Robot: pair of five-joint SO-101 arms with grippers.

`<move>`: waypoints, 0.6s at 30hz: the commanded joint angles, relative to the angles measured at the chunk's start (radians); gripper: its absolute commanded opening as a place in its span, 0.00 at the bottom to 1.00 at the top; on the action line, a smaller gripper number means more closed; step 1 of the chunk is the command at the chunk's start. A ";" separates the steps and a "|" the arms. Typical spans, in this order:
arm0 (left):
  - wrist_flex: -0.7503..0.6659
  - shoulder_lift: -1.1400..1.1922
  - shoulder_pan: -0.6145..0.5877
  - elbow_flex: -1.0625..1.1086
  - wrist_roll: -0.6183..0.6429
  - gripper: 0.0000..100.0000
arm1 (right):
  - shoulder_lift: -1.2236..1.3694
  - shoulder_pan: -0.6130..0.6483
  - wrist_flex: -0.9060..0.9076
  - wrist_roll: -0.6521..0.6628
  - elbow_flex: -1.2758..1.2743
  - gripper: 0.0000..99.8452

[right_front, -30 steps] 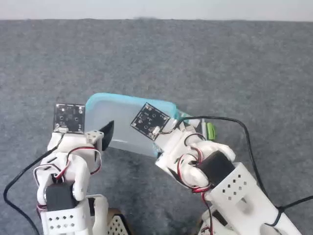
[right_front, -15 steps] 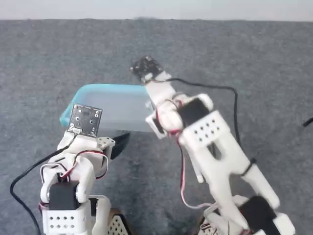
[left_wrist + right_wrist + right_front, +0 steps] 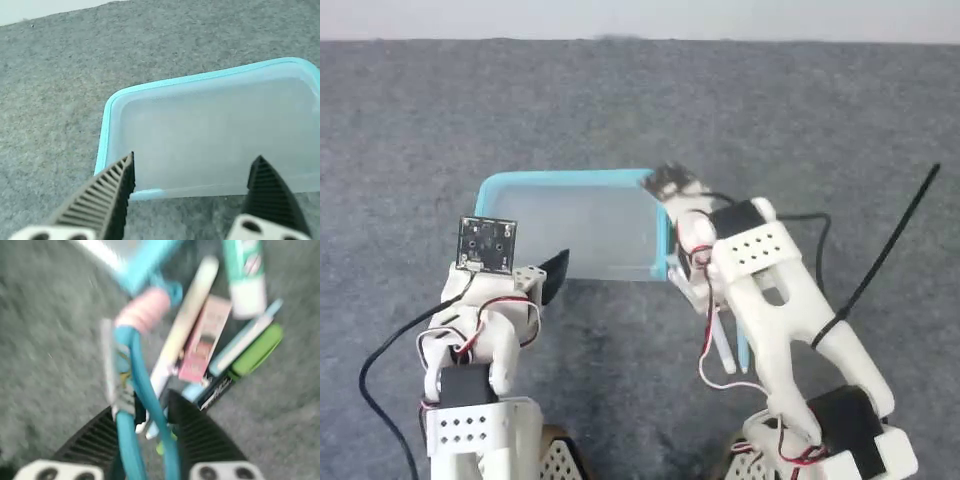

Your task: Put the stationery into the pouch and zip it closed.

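- A grey, felt-like table top (image 3: 620, 100) carries everything.
- A translucent pouch (image 3: 580, 225) with turquoise edging lies flat on it.
- Just beside the pouch's corner lies loose stationery (image 3: 215, 340): pens, a green marker, a pink pack.

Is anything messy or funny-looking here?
Yes. The stationery, pens and a glue stick among it, lies in a jumbled pile on the gray table. It is beside a corner of the pouch, not inside it. The right gripper seems to pinch the pouch's teal strap, which loops up crookedly.
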State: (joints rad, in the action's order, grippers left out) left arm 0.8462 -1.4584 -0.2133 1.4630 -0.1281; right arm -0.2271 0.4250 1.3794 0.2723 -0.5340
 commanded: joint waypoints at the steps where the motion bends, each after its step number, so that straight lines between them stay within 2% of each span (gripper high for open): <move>1: -0.031 -0.014 -0.008 -0.008 0.012 0.34 | -0.013 -0.064 -0.030 0.054 -0.043 0.22; 6: -0.031 -0.014 -0.005 -0.007 0.012 0.34 | -0.015 -0.054 -0.070 0.051 -0.077 0.29; 13: -0.031 -0.014 -0.005 -0.004 0.012 0.34 | -0.090 0.101 -0.097 0.029 -0.051 0.29; 18: -0.031 -0.014 -0.002 0.002 0.012 0.34 | -0.084 0.124 -0.047 0.008 0.058 0.29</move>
State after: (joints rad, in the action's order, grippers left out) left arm 0.8462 -1.4584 -0.2133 1.4630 -0.1266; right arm -0.2670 0.5370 1.2950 0.2969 -0.5738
